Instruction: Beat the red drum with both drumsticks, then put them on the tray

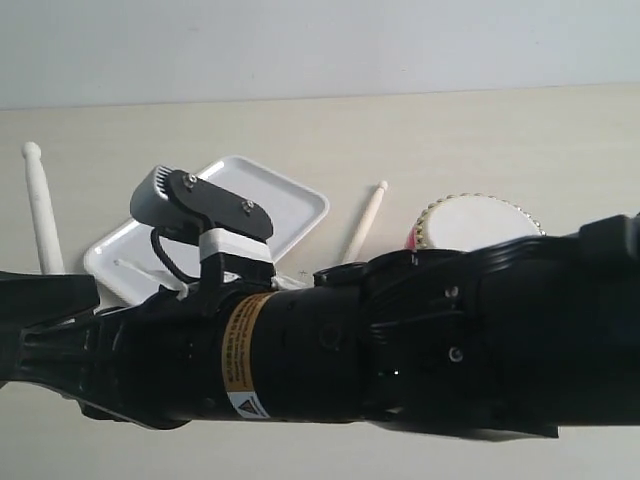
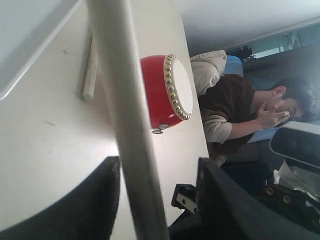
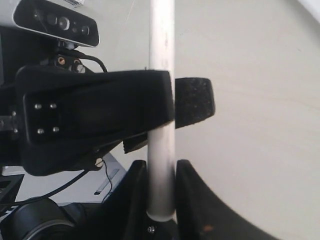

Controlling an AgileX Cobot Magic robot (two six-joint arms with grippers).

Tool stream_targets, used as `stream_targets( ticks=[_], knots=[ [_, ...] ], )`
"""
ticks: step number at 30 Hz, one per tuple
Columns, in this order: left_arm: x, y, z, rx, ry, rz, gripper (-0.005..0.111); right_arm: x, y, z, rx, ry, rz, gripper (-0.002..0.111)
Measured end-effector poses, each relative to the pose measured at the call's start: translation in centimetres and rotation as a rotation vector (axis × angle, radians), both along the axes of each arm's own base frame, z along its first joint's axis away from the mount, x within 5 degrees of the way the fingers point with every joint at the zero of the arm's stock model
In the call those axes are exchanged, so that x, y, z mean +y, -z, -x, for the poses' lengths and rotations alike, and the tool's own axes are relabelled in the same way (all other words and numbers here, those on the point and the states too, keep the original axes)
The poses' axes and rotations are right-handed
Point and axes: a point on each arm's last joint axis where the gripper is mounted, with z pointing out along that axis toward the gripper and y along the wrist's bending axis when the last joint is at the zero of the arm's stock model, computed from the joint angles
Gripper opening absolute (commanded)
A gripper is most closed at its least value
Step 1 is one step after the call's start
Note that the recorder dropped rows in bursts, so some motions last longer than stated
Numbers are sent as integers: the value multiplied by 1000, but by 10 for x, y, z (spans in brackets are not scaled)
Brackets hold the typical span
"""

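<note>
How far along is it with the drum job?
Nothing looks finished; whether the red drum was beaten doesn't show. In hand: the right gripper clamps one drumstick, the left gripper open around it. To do: the other drumstick lies on the table between tray and drum; neither is on the tray.

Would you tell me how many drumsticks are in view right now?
2. One drumstick sticks up past the arm at the far left; the other lies on the table between tray and drum. The arm may hide more.

White tray between 2 pale drumsticks, red drum upright
</note>
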Motion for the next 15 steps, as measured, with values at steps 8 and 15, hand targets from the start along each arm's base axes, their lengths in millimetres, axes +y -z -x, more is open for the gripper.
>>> stream_targets(
  ticks=[8,15],
  knots=[
    [0,0,0,0,1,1,46,1,2,0,-7,-5,5,0],
    [0,0,0,0,1,2,46,1,2,-1,-29,-11,7,0]
  ],
)
